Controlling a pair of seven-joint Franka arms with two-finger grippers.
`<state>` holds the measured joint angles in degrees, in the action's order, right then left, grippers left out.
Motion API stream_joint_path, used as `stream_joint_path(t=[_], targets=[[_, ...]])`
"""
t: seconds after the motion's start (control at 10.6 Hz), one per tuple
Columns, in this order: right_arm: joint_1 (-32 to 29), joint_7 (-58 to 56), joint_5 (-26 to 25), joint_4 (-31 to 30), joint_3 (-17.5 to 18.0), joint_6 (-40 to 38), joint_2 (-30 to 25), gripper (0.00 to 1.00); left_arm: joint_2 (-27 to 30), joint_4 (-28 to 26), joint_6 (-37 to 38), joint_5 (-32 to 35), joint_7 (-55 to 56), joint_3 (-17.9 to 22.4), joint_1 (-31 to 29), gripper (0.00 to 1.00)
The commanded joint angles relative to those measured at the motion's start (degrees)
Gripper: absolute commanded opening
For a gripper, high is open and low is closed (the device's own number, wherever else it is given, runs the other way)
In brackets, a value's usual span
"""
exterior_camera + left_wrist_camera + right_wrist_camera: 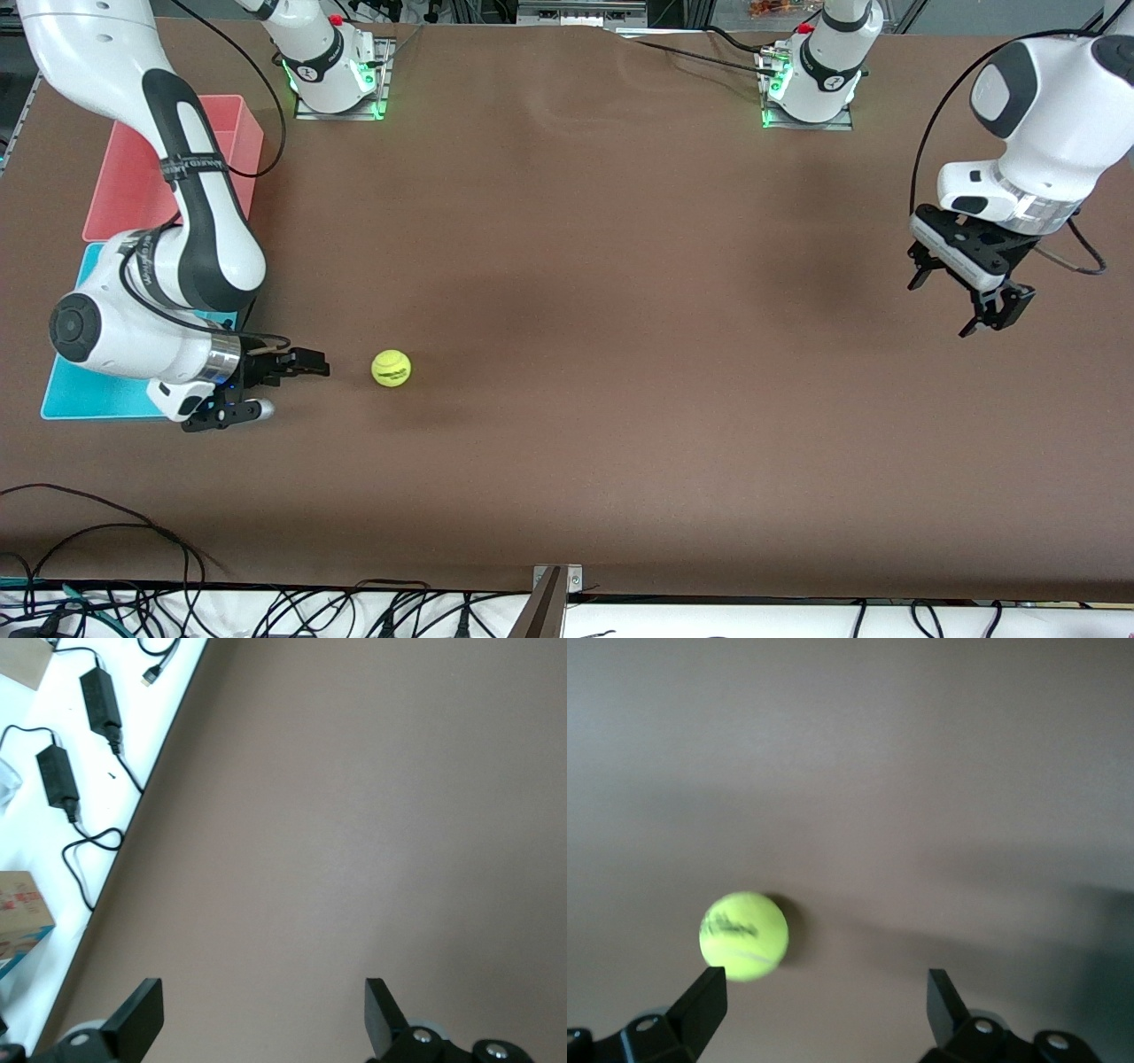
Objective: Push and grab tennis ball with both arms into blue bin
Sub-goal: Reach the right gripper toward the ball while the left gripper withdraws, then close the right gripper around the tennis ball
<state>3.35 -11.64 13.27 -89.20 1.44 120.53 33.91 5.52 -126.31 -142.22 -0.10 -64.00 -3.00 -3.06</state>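
I see the fuzzy yellow-green tennis ball (391, 368) at 3 o'clock from my open, empty right gripper (266, 383), just beside it; the left gripper (961, 297), open too, is moving, well apart.

Table (620, 266): brown surface, spanning the front view

Pink bin (133, 168): rectangular, on the table at the right arm's end, near the bases' edge

Base plates (341, 106): two metal plates along the table edge at the bases, each lit green

Cables (106, 549): black loops lying on the table corner nearest the front camera, at the right arm's end; more cables run along the white ledge (266, 616) below the table edge

Bracket (551, 598): metal, mid-edge, nearest the front camera

Power adapters (99, 698): two black bricks with cords on a white surface beside the table

Box (22, 912): printed cardboard, on the same surface
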Motion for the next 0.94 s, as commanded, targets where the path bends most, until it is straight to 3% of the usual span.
stream_joint_path(t=[0.0,0.19,0.38,0.56,0.85], targets=[[0.1,-1.2,-0.4,1.0,0.4,5.7,4.0,1.0,5.5,2.2,10.2,-0.2,7.9,0.6,-1.8,1.0],[0.9,-1.4,-0.4,0.9,0.8,7.5,5.5,1.0,5.4,9.0,20.4,-0.2,17.6,0.6,-1.8,1.0],[2.1,-3.7,-0.3,-0.9,0.8,6.1,5.4,1.0,5.5,12.5,26.2,-0.2,24.5,0.5,-1.8,1.0],[1.5,-7.1,-0.4,-0.7,0.2,-1.7,4.7,1.0,5.5,15.9,32.6,-0.2,33.7,0.0,-1.8,1.0],[1.1,-8.3,-2.4,-0.4,0.1,-3.3,4.7,1.0,5.1,23.7,45.5,0.2,50.8,-3.8,-1.7,1.0]])
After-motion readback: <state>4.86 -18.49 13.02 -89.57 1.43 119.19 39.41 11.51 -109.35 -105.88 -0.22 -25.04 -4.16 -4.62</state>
